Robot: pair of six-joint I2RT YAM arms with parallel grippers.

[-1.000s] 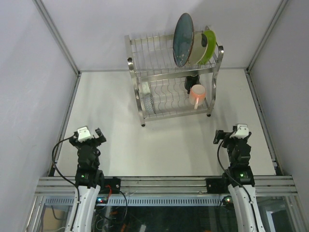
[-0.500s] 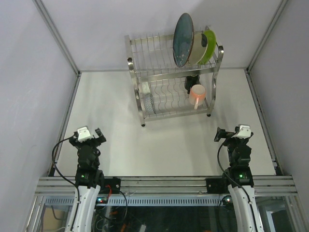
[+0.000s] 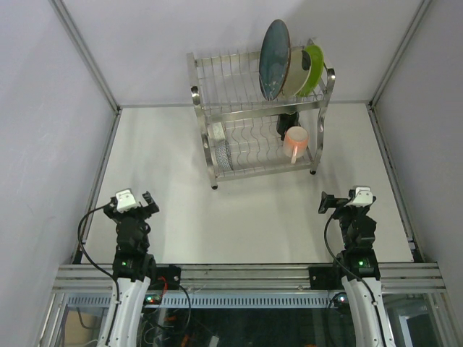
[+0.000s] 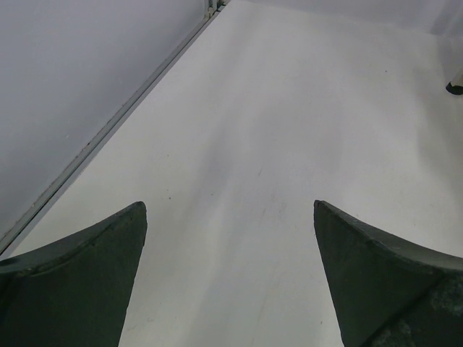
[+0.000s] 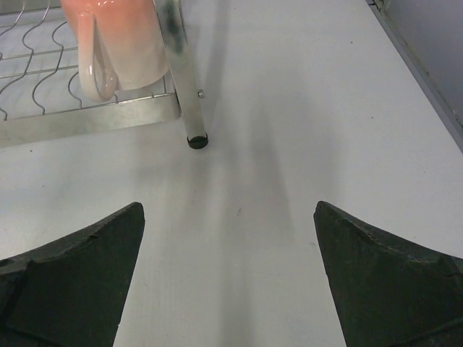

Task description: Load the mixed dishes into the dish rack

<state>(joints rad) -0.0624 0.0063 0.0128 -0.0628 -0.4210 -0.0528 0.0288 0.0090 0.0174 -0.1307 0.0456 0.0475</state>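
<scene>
- Apparently the loading is done (a judgement): every dish I can find sits in the dish rack point(image 3: 224, 79) at the far side of the surface point(image 3: 253, 217), and none lies loose on the surface in any view.
- Upper tier, right end: the large blue-grey plate point(image 3: 274, 59), the cream plate point(image 3: 298, 72) and the lime-green plate point(image 3: 315, 66) stand on edge, close together.
- Lower tier: the pink mug point(image 3: 295, 141) stands on end at the front right corner with a dark mug point(image 3: 287, 121) just behind it, and the patterned bowl point(image 3: 225, 153) stands on edge at the left.
- Both the left arm point(image 3: 132, 224) and the right arm point(image 3: 358, 224) sit low near their bases, well apart from the rack. Each pair of jaws is spread wide with nothing between them.
- Risk: the right wrist view looks straight at the rack's front right leg point(image 5: 189, 94) and the mug above it. A careless forward reach could knock that leg, and the jolt might shake the mug off its corner or tip the tall plates.
- Against the earlier frames, the dishes and the left arm have not moved. Only the right wrist has turned slightly.
</scene>
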